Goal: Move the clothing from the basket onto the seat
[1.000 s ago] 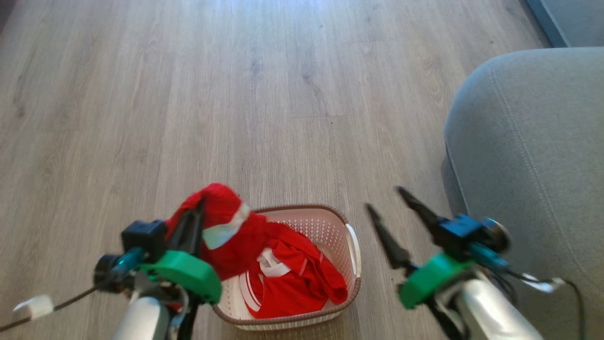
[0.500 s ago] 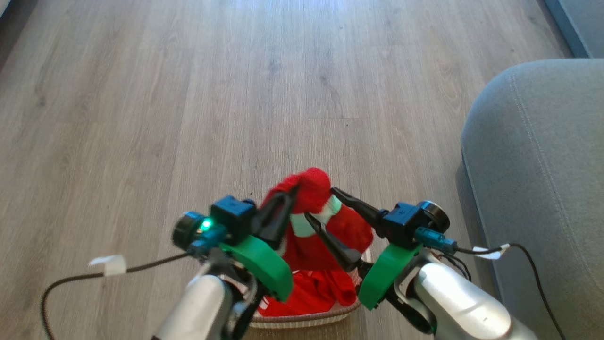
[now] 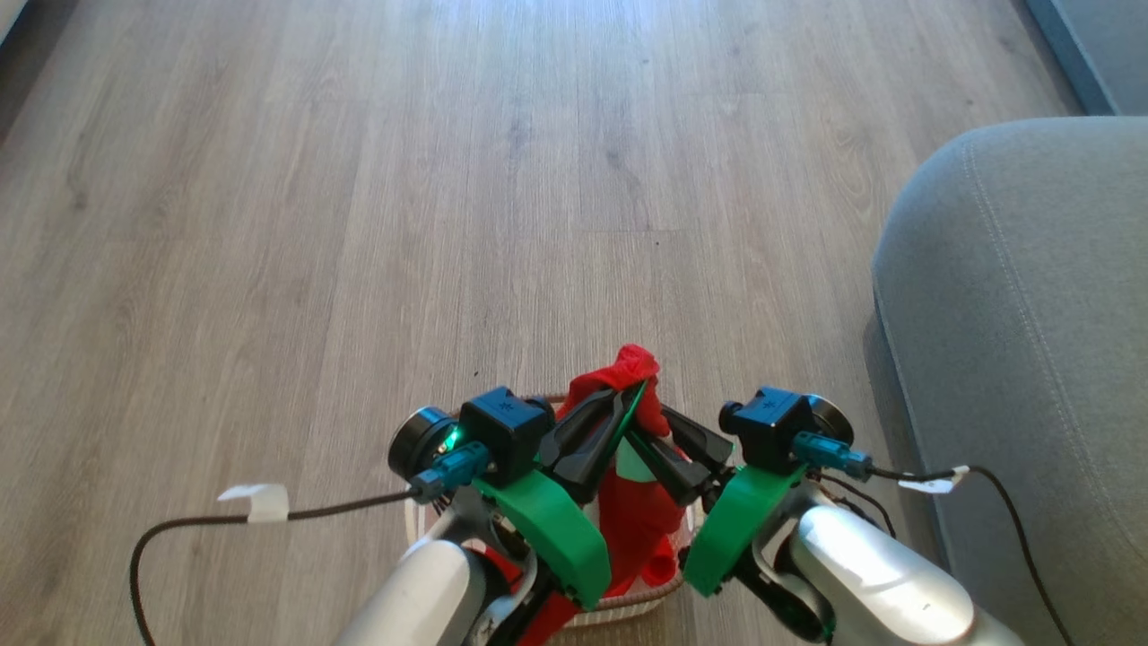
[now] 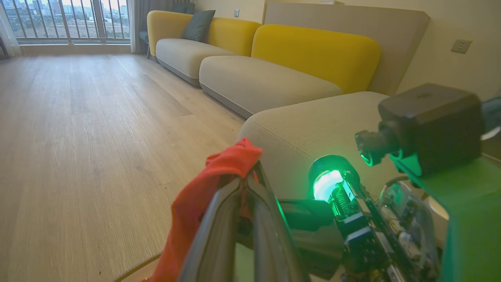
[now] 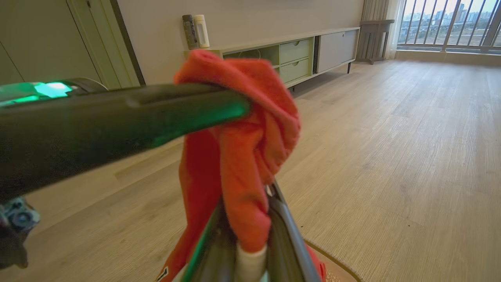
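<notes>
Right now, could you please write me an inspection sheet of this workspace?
Surface: wood-plank floor.
Job's things: clothing held above the basket; seat at the right, no clothing on its visible part.
Clutter: nothing seen.
Grippers: left gripper and right gripper both shut on the clothing.
Cables: left cable and right cable hang loose from the wrists.
Surroundings: yellow sofa backs, low cabinet, window.

**Red clothing held between two pincers**

The right pincer [image 5: 246, 197] rises from the near edge, its two fingers pinching the red clothing [image 5: 242, 156] with a white stripe low between them. The left pincer [image 5: 235, 107] crosses from the left, clothing bunched over its tip. The basket [image 5: 336, 268] rim shows near right. Wooden floor [image 5: 391, 149] runs to a far sideboard [image 5: 313, 49].
</notes>
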